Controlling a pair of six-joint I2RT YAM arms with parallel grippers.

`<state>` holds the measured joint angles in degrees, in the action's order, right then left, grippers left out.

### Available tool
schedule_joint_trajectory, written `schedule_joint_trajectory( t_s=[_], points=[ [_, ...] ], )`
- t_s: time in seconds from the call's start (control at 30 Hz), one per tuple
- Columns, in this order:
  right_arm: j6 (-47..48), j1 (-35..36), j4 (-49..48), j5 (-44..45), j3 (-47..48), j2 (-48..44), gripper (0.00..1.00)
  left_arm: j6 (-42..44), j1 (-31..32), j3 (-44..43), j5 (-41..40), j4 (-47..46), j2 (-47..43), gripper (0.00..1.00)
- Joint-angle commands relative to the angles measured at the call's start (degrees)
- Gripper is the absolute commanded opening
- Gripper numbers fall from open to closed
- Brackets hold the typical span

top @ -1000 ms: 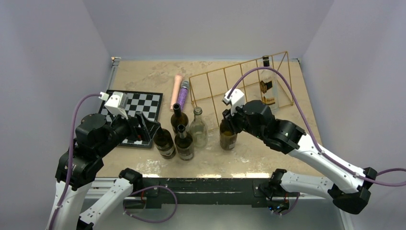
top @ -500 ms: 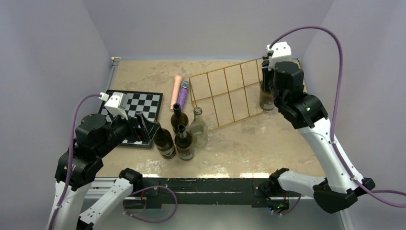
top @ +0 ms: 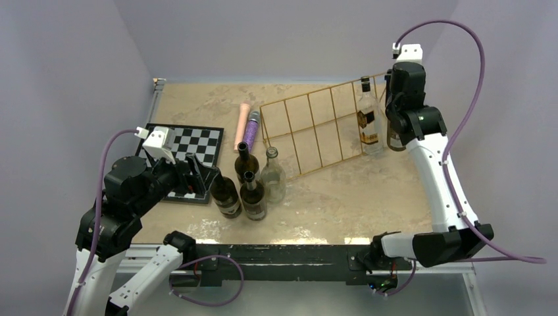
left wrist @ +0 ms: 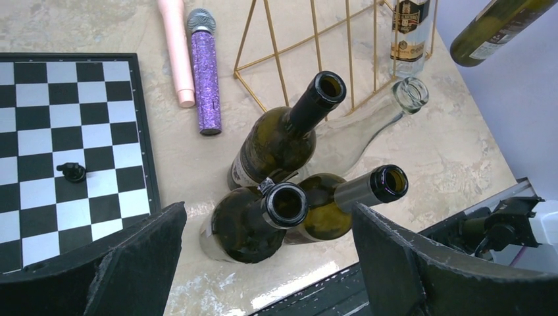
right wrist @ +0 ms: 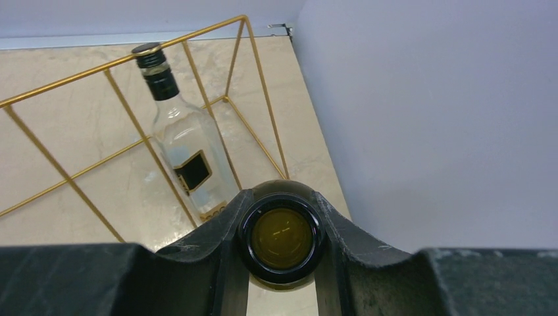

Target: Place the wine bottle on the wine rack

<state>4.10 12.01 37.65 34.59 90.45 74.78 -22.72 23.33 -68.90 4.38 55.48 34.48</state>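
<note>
My right gripper pinched the wine bottle by its neck beside the wine rack. My left gripper gaped idle. I reckoned I had to keep it upright and clear the wires.

Bottles stand between the chessboard leftward and the wine rack behind.

Black-and-white chessboard carrying one dark pawn, pink tube beside purple glitter microphone, mottled beige counter
</note>
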Motion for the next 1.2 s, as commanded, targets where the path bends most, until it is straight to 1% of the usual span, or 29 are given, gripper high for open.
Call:
schedule_joint_trajectory(
  t_s=[0.0, 0.1, 0.23, 0.4, 0.5, 0.83, 1.17],
  points=[
    [2.23, -4.49, -11.78, -1.65, 0.34, -0.21, 0.0, 1.88, 0.19, -0.49, -2.72, -0.85, -0.03, 0.99],
    [2.11, -6.72, -13.9, -3.24, 0.85, 2.45, 0.0, 2.21, 0.22, -0.77, -3.3, -1.77, -0.12, 0.99],
    [0.24, -8.77, -13.64, -4.68, 3.53, 7.05, 0.0, 2.46, 0.22, -1.7, -4.11, -2.7, -0.12, 0.99],
    [-0.33, -9.49, -16.47, -6.02, 3.29, 10.78, 0.0, 2.74, 0.22, -3.06, -6.07, -3.54, -0.2, 0.99],
    [-0.4, -9.54, -16.68, -4.88, 3.94, 12.73, 0.0, 2.6, 0.22, -3.43, -6.34, -3.68, -0.11, 0.99],
    [-1.33, -9.54, -27.54, -2.51, -2.64, 14.97, 0.0, 2.68, 0.18, -3.45, -6.73, -2.89, 0.41, 0.99],
    [-2.37, -9.6, -22.03, -2.02, 0.93, 19.11, 0.0, 2.33, 0.22, -3.0, -6.89, -2.45, 0.28, 0.99]
  ],
)
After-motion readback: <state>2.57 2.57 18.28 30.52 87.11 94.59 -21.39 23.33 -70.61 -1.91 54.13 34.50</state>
